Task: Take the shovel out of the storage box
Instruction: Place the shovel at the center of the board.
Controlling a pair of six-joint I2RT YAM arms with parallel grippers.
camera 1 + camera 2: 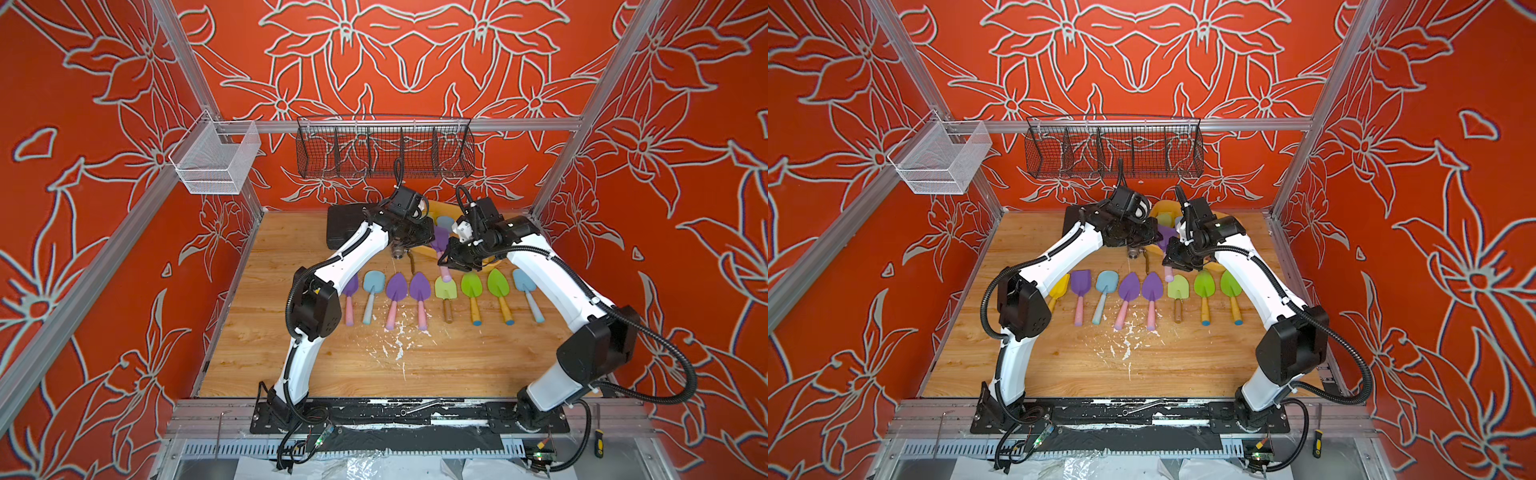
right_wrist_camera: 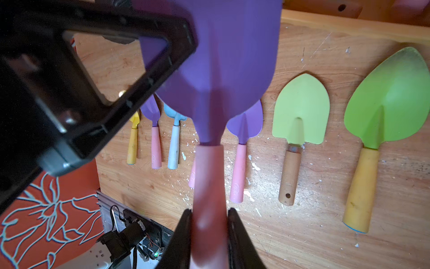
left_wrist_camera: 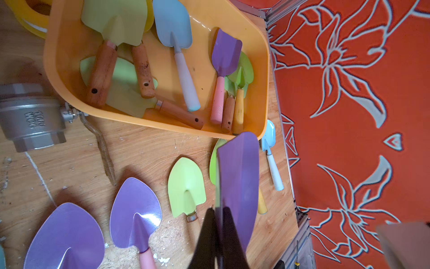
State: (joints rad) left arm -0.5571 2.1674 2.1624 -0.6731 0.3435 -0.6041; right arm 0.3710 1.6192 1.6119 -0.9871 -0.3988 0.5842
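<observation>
Right pincer (image 2: pixel 209 215) is clamped on the pink handle of the purple shovel (image 2: pixel 223 58). Left pincer (image 3: pixel 218 209) is pinched together on one edge of the same blade. We note both arms share one tool, held up off the table (image 1: pixel 332 365).

Position: the shovel hangs just outside the storage box (image 3: pixel 260 93), by its near long rim. Its handle points away from the box toward the row of shovels (image 1: pixel 419 286). In the left wrist view the blade tip overlaps the box corner. We cannot tell whether it is fully clear of the rim, since the arms cover that spot in both top views.

Progress, our reading: well along. Nine shovels lie in the row on the box's near side, side by side, handles away from the box. Inside the box we count at least six more, among them pale green ones with wooden handles, a blue, a purple and a green.

Left to do: set this one down by the row, free both pincers, then empty the box.
</observation>
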